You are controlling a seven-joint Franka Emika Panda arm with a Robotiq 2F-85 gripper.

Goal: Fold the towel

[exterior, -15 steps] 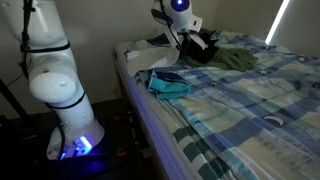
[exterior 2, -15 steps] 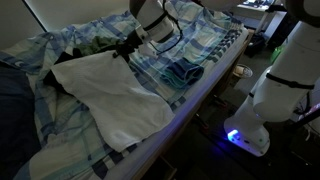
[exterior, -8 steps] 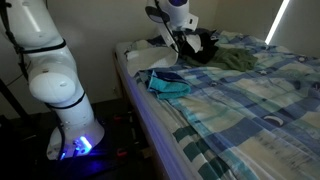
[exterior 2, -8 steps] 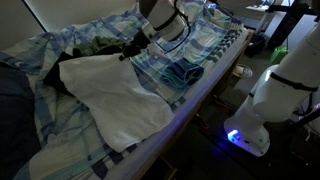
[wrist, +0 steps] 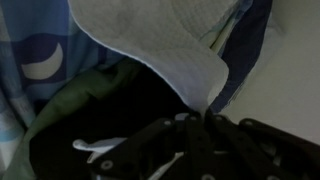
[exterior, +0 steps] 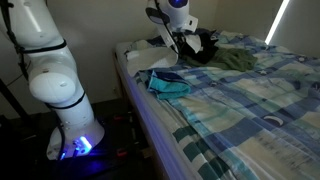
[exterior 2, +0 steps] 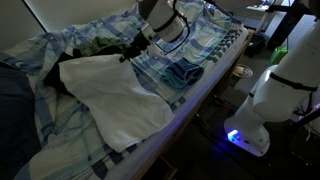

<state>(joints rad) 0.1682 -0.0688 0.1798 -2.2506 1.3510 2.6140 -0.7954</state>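
The towel [exterior 2: 110, 95] is a large white cloth spread rumpled across the plaid bed. In the wrist view its pale corner [wrist: 160, 40] hangs into my jaws. My gripper [exterior 2: 128, 53] is shut on that corner at the towel's far edge, near the dark clothes. The pinch shows in the wrist view [wrist: 207, 112]. In an exterior view my gripper [exterior: 186, 47] is low over the head of the bed.
A teal-blue cloth [exterior 2: 182, 73] [exterior: 165, 85] lies beside the towel near the bed's edge. An olive-green garment [exterior: 236, 60] [exterior 2: 95, 45] [wrist: 60, 115] and dark clothes lie by my gripper. The robot base [exterior: 62, 95] [exterior 2: 268, 100] stands next to the bed.
The arm shifted a little with the towel corner held in the jaws between one second and half a second ago. Nothing has visibly moved since.
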